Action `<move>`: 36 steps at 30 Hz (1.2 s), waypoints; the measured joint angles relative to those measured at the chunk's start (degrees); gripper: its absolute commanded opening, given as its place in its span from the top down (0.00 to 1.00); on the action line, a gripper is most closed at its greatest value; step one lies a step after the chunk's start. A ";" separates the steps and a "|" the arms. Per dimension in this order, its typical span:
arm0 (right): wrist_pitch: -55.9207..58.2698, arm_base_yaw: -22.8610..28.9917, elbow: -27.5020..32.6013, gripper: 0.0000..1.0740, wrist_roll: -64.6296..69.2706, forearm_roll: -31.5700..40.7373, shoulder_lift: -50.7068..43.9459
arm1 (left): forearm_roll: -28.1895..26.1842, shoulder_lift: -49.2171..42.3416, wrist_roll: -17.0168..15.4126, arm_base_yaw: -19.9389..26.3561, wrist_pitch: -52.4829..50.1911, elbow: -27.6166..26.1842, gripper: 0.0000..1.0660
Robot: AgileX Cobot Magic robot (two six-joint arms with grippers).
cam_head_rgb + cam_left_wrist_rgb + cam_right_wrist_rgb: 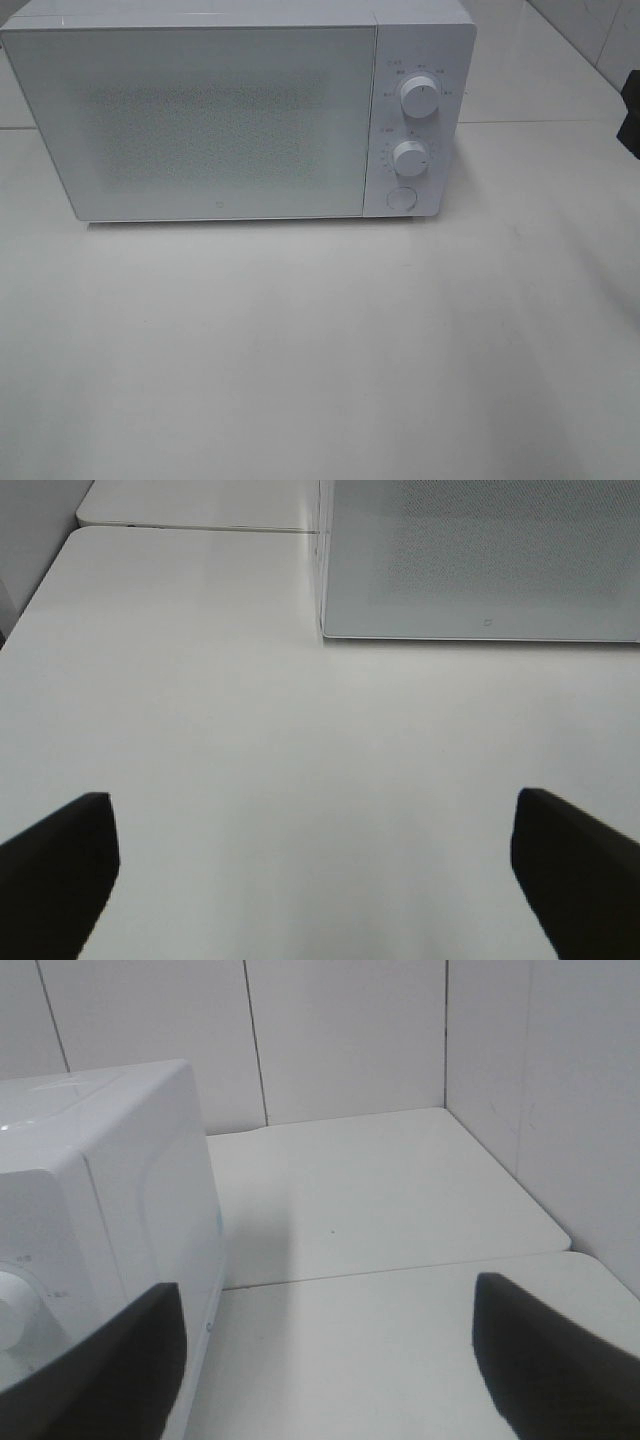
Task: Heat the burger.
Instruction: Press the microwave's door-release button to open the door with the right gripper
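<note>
Microwave: a white microwave (230, 110) stands at the far side of the white table (320, 350), facing the arms, so that door and controls can both be reached from the front.
Door: the speckled, frosted door (200, 120) is shut flush with the body (nothing can be made out through it).
Controls: two dials sit one above the other on the panel to the right of the door, the upper dial (418, 97) and the lower dial (411, 157), with a round button (400, 198) below them, probably the door release.
Burger: not visible in any view. It does not lie on the table in front of the microwave, and whether it is behind the shut door I cannot tell.
Left gripper: the left gripper (312, 825) hangs over bare table just in front of the door's lower corner, jaws spread wide with nothing between them, likely parked low and clear of the door's swing.
Right gripper: the right gripper (325, 1310) is beside the microwave's control end, jaws also apart and holding nothing. It looks along the microwave's side, a fair spot from which to reach the dials or button.
Stage: judged from the shut door and idle hands, either nothing has begun or the food is already inside. The frames do not settle which.
</note>
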 measured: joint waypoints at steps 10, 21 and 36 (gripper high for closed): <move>-4.07 2.92 0.06 0.29 -1.49 5.16 6.70 | 0.00 0.00 0.00 0.00 0.00 0.00 0.06; -16.16 21.94 -0.06 0.29 -11.23 25.78 15.70 | 0.00 0.00 0.00 0.00 0.00 0.00 0.06; -19.82 36.67 -4.30 0.29 -11.40 38.85 25.67 | 0.00 0.00 0.00 0.00 0.00 0.00 0.06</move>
